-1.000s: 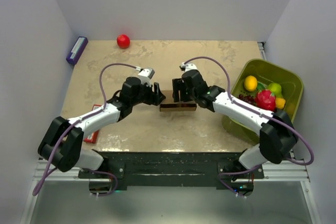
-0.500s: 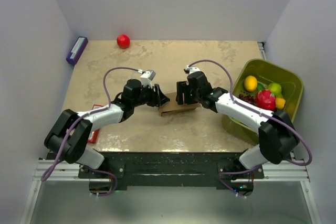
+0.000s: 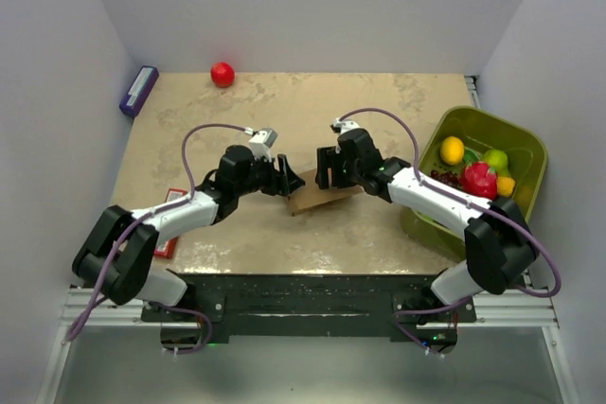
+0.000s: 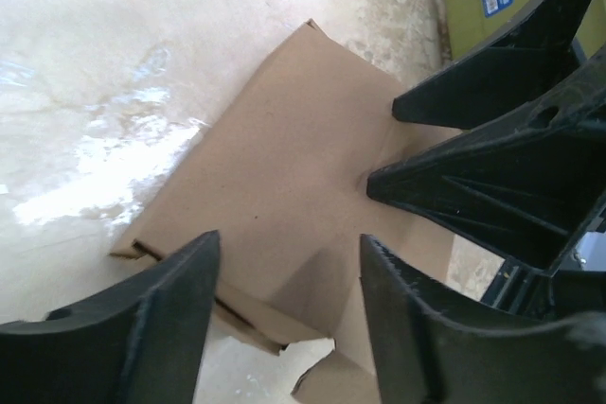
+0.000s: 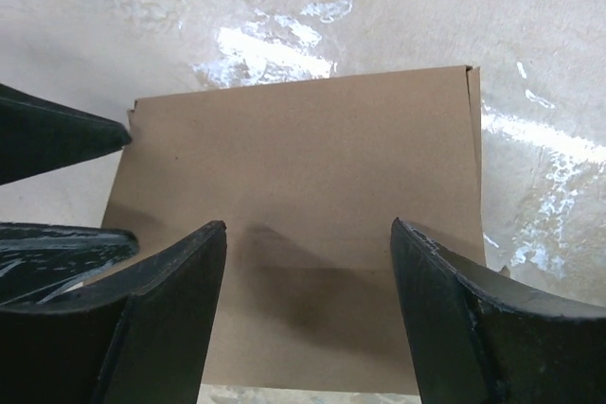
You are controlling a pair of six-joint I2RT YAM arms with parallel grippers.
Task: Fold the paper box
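**Risk check: two open end effectors crowded over one thin box**

Near side first: the left arm reaches over the red flat pack (image 3: 166, 247) at the bench (image 3: 379, 92) edge. We don't expect contact, but a low elbow could drag it.

Mid-bench: the paper box (image 3: 322, 200) lies skewed between the arms. The left end effector (image 4: 289, 253) has its jaws apart over the box's near corner, nothing clamped. The right end effector (image 5: 308, 234) is likewise spread wide above the broad panel, holding nothing. We can't tell whether the box lies flat or has one side lifted.

What we think can go wrong:
- The two end effectors sit nearly nose to nose, so any inward move risks a finger clash.
- The notched edge (image 4: 275, 338) under the left jaws looks ragged. A pinch there could tear or snag it.
- Glossy bench, light cardboard: a one-sided push likely slides or spins the box rather than creasing it.
- Pressing mid-panel could dent it off the score line.

Farther out: the green bin (image 3: 502, 123) sits just beside the right forearm, and a wide swing could knock it. The red ball (image 3: 222, 74) and purple box (image 3: 138, 90) are well apart, no concern.
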